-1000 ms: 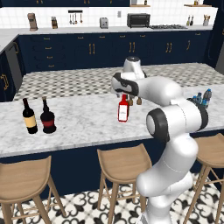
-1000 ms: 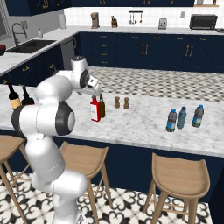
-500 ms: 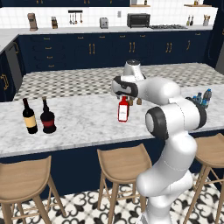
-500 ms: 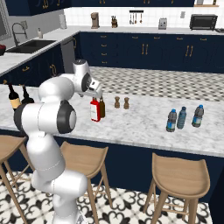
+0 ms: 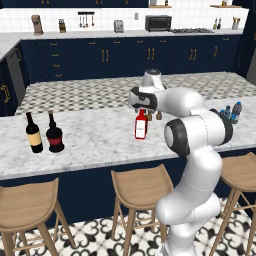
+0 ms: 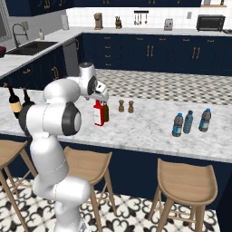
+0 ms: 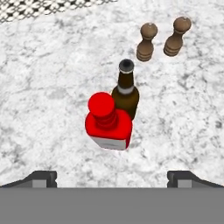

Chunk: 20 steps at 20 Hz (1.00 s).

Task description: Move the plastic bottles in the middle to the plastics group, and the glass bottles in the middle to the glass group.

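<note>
Standing upright on the marble counter [image 5: 100, 140], red bottle [image 7: 107, 124] just in front of and touching or nearly touching the slim brown bottle [image 7: 125, 91]; both unmoved since a second ago. Beyond them, two brown grinders [image 7: 147, 42] side by side. Hovering above the pair, gripper [image 7: 112, 177], lower and nearer the red cap than a second ago, fingers spread wide, holding nothing. Far left, two wine bottles [image 5: 44, 134]; far right, water bottles [image 6: 189, 122] clustered, untouched.
</note>
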### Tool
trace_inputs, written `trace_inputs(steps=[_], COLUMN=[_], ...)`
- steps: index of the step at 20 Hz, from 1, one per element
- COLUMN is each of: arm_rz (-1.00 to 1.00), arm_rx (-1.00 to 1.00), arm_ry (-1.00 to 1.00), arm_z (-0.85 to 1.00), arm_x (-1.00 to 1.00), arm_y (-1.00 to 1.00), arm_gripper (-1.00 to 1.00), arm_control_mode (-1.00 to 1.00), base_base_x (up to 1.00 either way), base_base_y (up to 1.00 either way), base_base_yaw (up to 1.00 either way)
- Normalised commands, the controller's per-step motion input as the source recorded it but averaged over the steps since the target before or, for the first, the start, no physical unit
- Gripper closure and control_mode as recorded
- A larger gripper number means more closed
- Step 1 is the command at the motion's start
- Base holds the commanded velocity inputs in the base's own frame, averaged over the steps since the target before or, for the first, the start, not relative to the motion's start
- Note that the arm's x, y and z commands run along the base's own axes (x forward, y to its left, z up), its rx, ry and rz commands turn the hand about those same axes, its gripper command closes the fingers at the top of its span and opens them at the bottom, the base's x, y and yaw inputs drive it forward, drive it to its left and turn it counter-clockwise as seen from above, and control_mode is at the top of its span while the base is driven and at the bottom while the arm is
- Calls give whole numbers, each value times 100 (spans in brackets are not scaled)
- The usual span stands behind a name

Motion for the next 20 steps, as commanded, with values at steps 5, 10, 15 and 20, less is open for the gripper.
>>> trace_inputs(steps=[5, 10, 15, 20], arm_rz=[0, 0, 0, 0], arm_rx=[-1, 0, -3, -5], arm_ry=[0, 0, 0, -1], arm_z=[-12, -16, -12, -7], arm_x=[26, 21, 22, 16], arm_y=[-2, 0, 0, 0], arm_gripper=[-100, -100, -100, -100], arm_control_mode=[-100, -100, -100, -100], base_base_x=[0, 0, 0, 0], base_base_y=[0, 0, 0, 0], base_base_yaw=[0, 0, 0, 0])
